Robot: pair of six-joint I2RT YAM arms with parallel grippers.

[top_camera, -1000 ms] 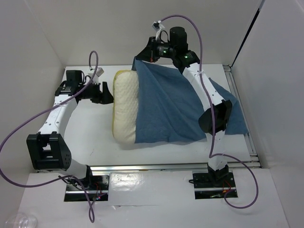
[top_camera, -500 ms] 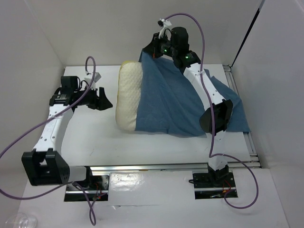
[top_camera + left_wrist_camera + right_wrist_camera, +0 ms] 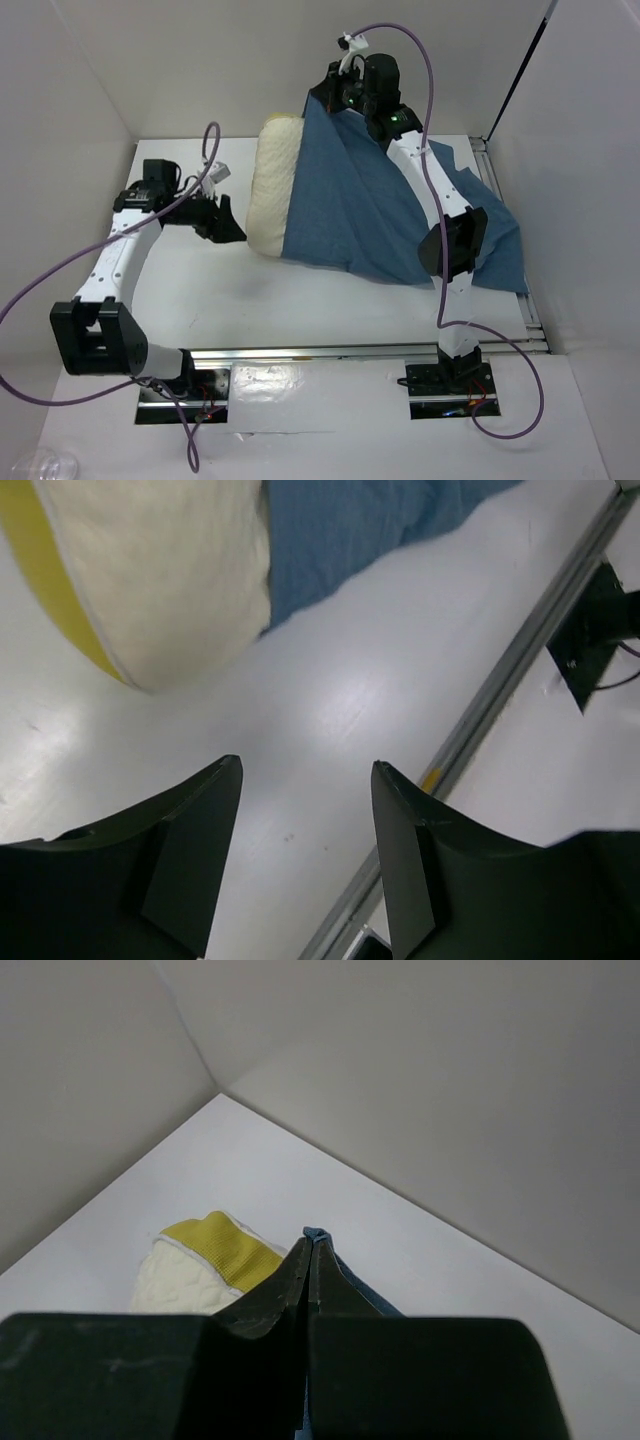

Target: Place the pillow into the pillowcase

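The cream-yellow pillow point(image 3: 270, 190) lies tilted at the back middle of the table, its right part inside the dusty-blue pillowcase point(image 3: 370, 215). My right gripper point(image 3: 328, 98) is high at the back, shut on the pillowcase's upper corner and holding it off the table. In the right wrist view the gripper point(image 3: 311, 1242) pinches the blue pillowcase point(image 3: 316, 1231), with the pillow point(image 3: 190, 1270) below and to the left. My left gripper point(image 3: 232, 222) hangs open just left of the pillow's near corner. In the left wrist view the gripper point(image 3: 306, 763) holds nothing, and the pillow point(image 3: 160, 570) and pillowcase point(image 3: 340, 530) lie beyond.
White walls enclose the table on the left, back and right. A metal rail point(image 3: 370, 350) runs along the front edge; the same rail point(image 3: 500, 680) shows in the left wrist view. The right arm's elbow point(image 3: 455, 245) hangs over the pillowcase's right half.
The right gripper has moved the pillowcase corner back and to the right, dragging the pillow along and tilting it. The left gripper drew back from the pillow, then moved near its lower corner, jaws narrowing slightly.
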